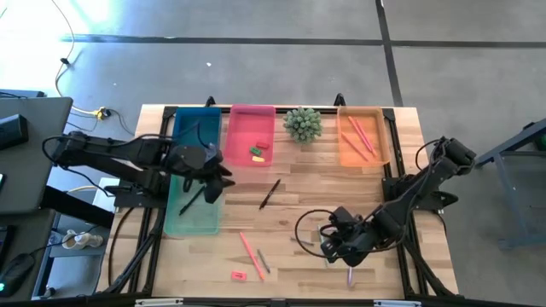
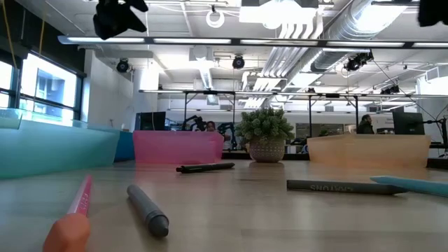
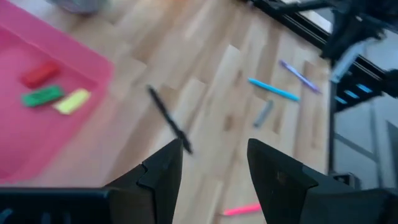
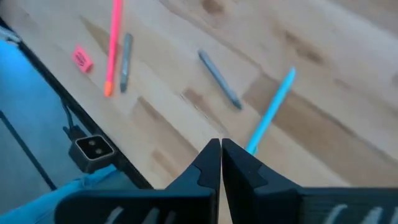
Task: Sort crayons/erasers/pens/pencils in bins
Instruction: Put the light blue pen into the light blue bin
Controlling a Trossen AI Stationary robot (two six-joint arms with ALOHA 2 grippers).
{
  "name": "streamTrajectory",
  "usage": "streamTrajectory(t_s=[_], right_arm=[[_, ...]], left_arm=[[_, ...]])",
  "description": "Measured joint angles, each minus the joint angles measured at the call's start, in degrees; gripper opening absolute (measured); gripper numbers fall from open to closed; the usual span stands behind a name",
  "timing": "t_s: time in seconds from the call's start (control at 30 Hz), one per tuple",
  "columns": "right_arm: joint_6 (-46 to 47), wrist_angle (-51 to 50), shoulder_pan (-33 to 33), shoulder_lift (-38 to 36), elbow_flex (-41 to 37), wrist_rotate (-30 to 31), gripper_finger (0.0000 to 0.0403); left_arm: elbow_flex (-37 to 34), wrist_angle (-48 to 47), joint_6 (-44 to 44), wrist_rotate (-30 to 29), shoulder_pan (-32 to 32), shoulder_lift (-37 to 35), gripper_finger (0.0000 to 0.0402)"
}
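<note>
Left hand (image 1: pixel 213 181) open, three erasers (image 1: pixel 258 151) in pink bin (image 1: pixel 241 124)

My right gripper (image 4: pixel 221 155) sits shut over bare wood, a blue stick (image 4: pixel 271 111) just beside its fingertips.

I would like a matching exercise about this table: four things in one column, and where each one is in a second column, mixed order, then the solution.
Things
1. three erasers
2. pencils lying together
3. black pen
4. single pink eraser

Places
A. bare wood in the middle of the table
B. inside the pink bin
C. near the table's front edge, outside every bin
D. inside the orange bin

Pairs: 1-B, 2-D, 3-A, 4-C
</note>
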Motion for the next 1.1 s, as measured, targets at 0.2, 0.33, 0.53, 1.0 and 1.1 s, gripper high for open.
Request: streamTrajectory(t_s=[0.2,0.33,0.53,1.0,1.1], right_arm=[[3.3,0.4,-1.1,1.6,2.3,-5.4,0.0006],[3.3,-2.6,-2.8,4.6,8.2,-6.2,0.0006],[3.2,-15.0,-4.3,11.5,16.9,-8.6,0.0006],[7.0,-14.2,-3.7,18.4,17.6,-12.4,0.0072],[9.2,-14.3,-3.7,20.1,17.6,-12.6,0.0113]], left_arm=[[0.0,-2.8,4.7,-0.4,4.3,-3.8,0.0168],[0.0,-4.8,6.3,0.0,6.5,-5.6,0.0168],[0.0,-7.0,9.7,0.0,8.5,-6.7,0.0168],[0.0,-7.3,13.8,0.2,9.8,-6.7,0.0168],[0.0,-7.3,14.3,0.2,9.7,-6.7,0.0168]])
